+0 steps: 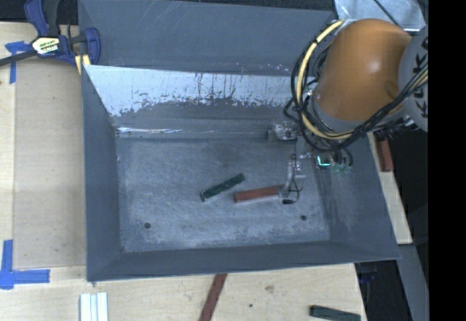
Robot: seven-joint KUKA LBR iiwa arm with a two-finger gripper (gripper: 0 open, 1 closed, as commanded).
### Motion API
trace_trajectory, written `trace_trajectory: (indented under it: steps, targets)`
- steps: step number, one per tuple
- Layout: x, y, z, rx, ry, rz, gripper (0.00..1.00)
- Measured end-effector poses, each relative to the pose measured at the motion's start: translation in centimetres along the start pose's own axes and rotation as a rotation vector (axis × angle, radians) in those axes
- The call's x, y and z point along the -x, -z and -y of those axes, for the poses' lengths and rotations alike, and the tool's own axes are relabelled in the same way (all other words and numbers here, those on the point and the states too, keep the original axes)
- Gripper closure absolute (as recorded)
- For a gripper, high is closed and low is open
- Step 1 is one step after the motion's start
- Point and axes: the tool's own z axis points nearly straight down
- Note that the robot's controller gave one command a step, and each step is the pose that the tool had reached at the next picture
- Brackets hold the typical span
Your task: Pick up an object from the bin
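Grey metal bin, seen from above in the camera view: sloping walls, flat speckled floor, back wall marked with a band of scratches.

Contents, two loose items, both lying flat on the floor right of centre:
- Item 1: dark green bar, short and slender, tilted with its right end higher in the picture. It lies at mid-floor, well clear of every wall.
- Item 2: reddish-brown bar, similar in length, lying nearly level. It sits just beside and below-right of the green bar; the two are near each other but a small gap shows between them.
- Two small dark spots on the floor, one near the front left and one near the front right.

Robot: arm entering from the right, wrist under a rounded orange cover, with yellow and black cables looped round the cover's left side. The cover overhangs the bin's right wall and hides part of it.

Pincer: down at floor level, at the right end of the reddish-brown bar, touching or very nearly touching it. How far the pincer is open cannot be told, nor whether it has hold of the bar. Nothing lies between the pincer and the bar; the green bar stays apart to the left.
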Motion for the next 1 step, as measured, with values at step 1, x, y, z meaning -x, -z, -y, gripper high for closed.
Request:
trace_trajectory:
  steps: [1]
  targets:
    - [0.16,0.40,0.00,0.000,0.000,0.008,0.00]
